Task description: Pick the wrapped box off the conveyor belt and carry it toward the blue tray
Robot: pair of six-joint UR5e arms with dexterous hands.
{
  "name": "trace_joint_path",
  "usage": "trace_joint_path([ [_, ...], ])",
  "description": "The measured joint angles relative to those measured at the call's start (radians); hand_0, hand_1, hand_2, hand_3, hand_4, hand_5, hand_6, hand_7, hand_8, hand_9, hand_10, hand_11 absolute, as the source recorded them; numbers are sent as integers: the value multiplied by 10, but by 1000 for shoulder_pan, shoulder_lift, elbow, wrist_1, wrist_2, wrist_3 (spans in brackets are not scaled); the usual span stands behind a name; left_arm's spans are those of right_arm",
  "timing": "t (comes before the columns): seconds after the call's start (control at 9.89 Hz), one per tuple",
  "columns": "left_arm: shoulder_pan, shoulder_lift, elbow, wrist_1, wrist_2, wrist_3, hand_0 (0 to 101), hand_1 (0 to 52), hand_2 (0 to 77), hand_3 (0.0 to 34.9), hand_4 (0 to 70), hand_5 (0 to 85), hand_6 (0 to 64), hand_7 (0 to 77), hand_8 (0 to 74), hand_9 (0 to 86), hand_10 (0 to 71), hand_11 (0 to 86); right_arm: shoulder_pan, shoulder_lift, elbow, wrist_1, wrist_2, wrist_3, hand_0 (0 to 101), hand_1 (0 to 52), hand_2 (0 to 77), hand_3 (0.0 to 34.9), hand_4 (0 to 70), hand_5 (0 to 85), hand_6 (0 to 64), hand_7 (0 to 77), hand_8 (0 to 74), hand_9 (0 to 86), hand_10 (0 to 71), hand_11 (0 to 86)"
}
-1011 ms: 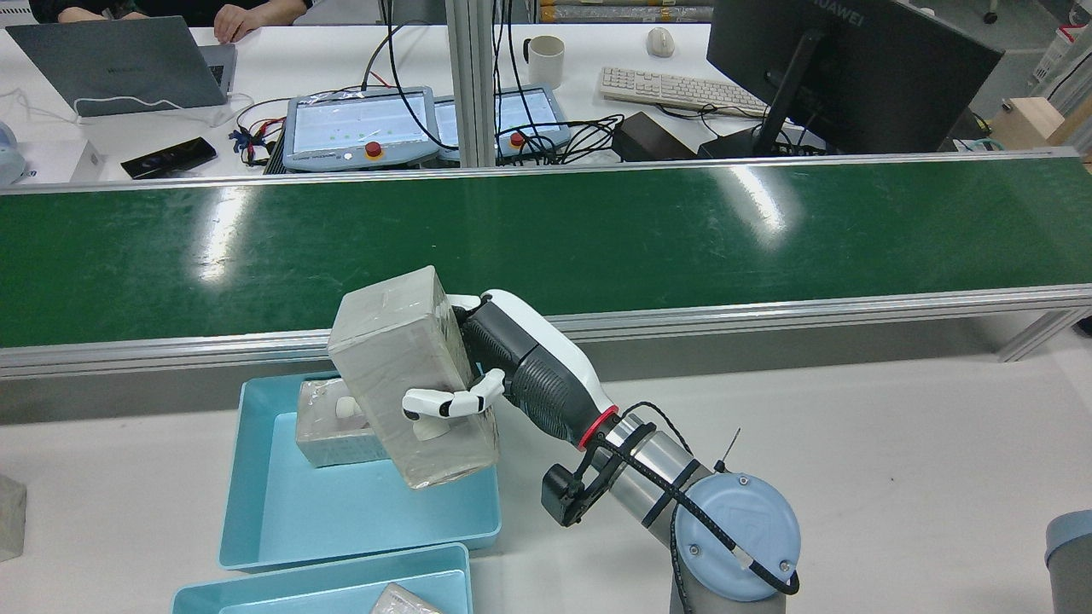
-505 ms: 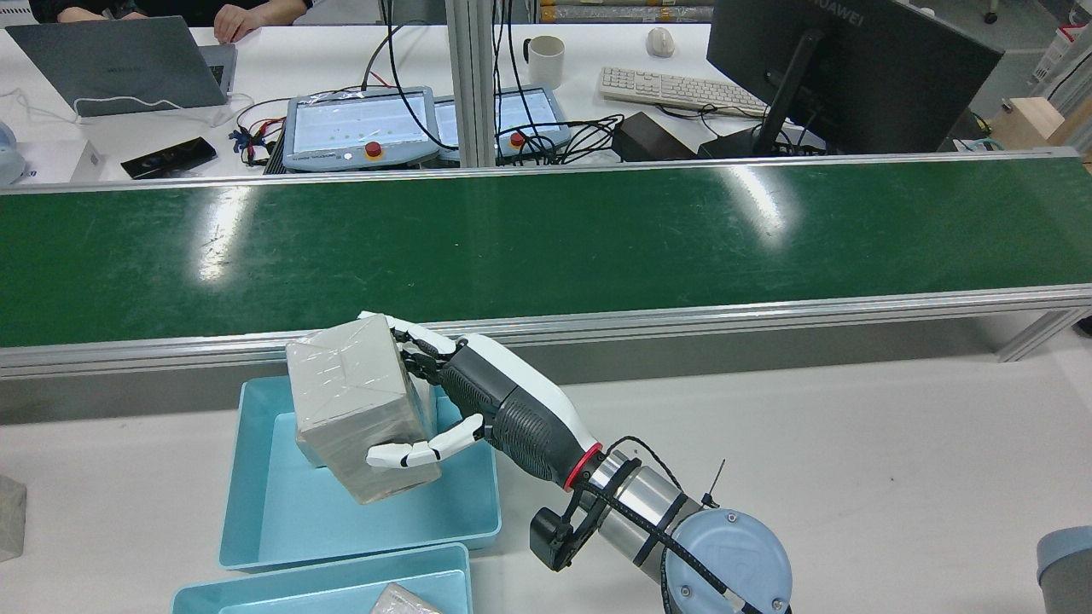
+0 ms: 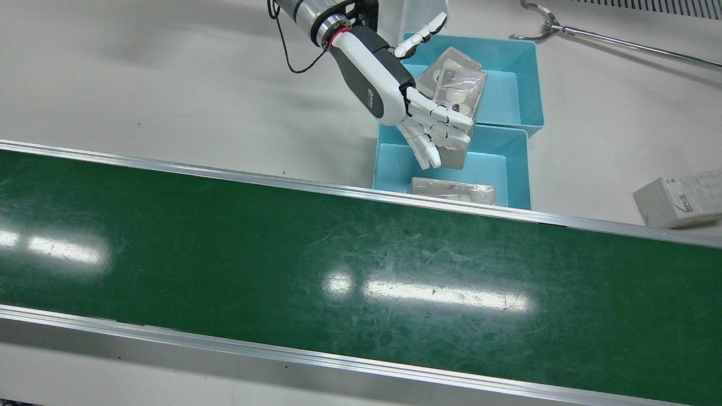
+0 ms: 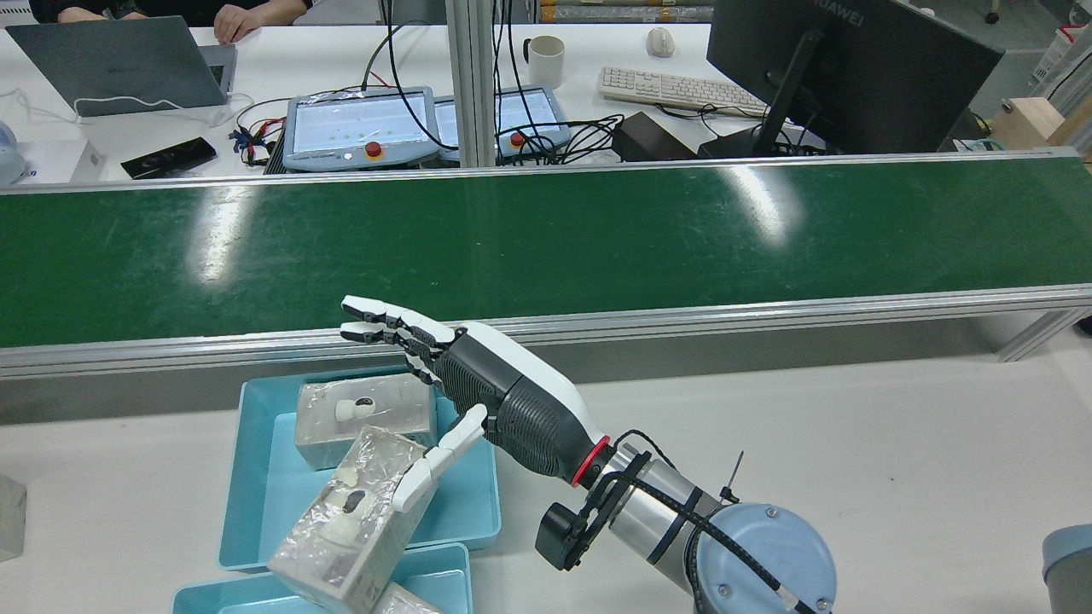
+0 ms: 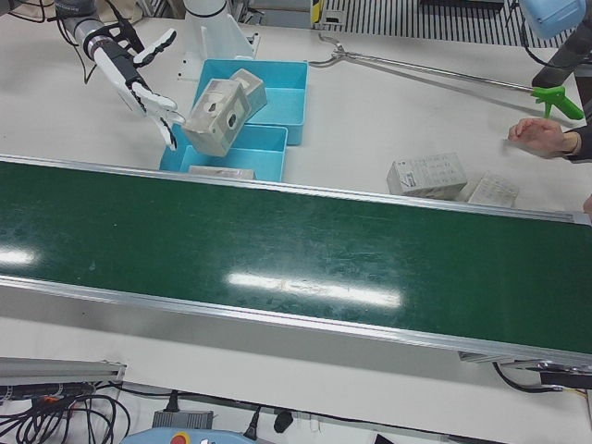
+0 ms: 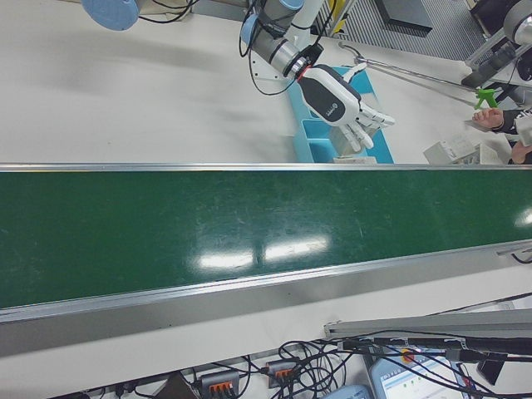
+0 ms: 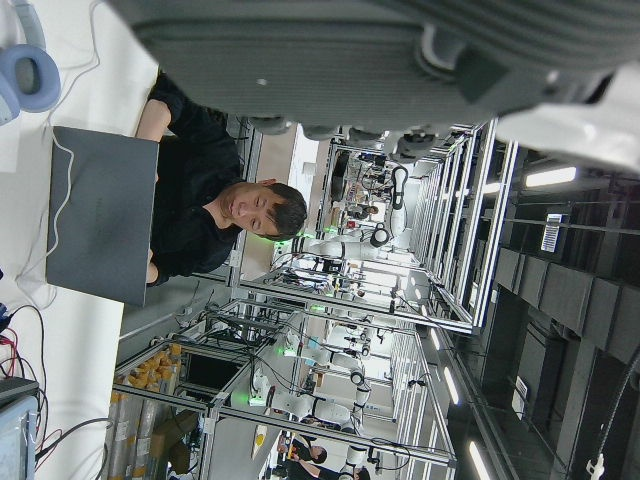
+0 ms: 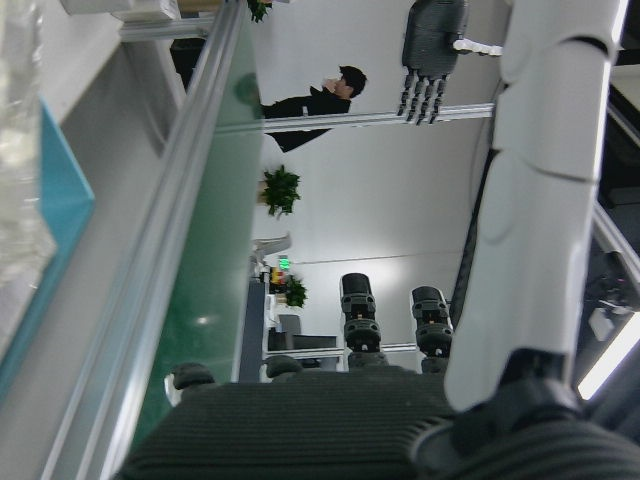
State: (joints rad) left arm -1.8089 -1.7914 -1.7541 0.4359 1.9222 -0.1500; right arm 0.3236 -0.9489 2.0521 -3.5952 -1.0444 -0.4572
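Released — right hand (image 4: 452,375) now has fingers spread wide, and the wrapped box (image 4: 350,529) tips at lower left over the blue tray (image 4: 247,477) rim — carry looks done.

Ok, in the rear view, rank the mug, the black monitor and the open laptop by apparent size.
1. Black monitor
2. Open laptop
3. Mug

The monitor is cut off by the frame's top, yet it appears largest.

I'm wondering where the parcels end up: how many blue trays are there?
2. The belt-side tray sits right beside the conveyor belt; the second tray sits just behind it, away from the belt. None seems hidden.
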Motion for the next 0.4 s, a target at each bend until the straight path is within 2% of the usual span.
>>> trace_joint_path([
  [0.1, 0, 0, 0, 0, 0, 0, 0, 0, 11, 0, 0, 11, 0, 5, 5, 5, 5, 0, 38, -10, 57, -5, 3, 8, 469, 104, 22, 209, 76, 98, 11, 158, 0, 16, 0, 16],
  [0.2, 0, 0, 0, 0, 0, 0, 0, 0, 11, 0, 0, 11, 0, 5, 5, 5, 5, 0, 98, -22, 110, -16, 8, 25, 468, 104, 22, 259, 76, 109, 5, 147, 0, 16, 0, 16],
  [0.3, 0, 0, 0, 0, 0, 0, 0, 0, 11, 0, 0, 11, 0, 5, 5, 5, 5, 0, 158, -33, 139, -41, 10, 66, 485, 131, 16, 278, 120, 164, 38, 202, 0, 16, 0, 11],
  [0.4, 0, 0, 0, 0, 0, 0, 0, 0, 11, 0, 0, 11, 0, 5, 5, 5, 5, 5, 215, -51, 152, -80, 6, 131, 538, 245, 49, 267, 191, 229, 109, 289, 0, 93, 49, 11],
])
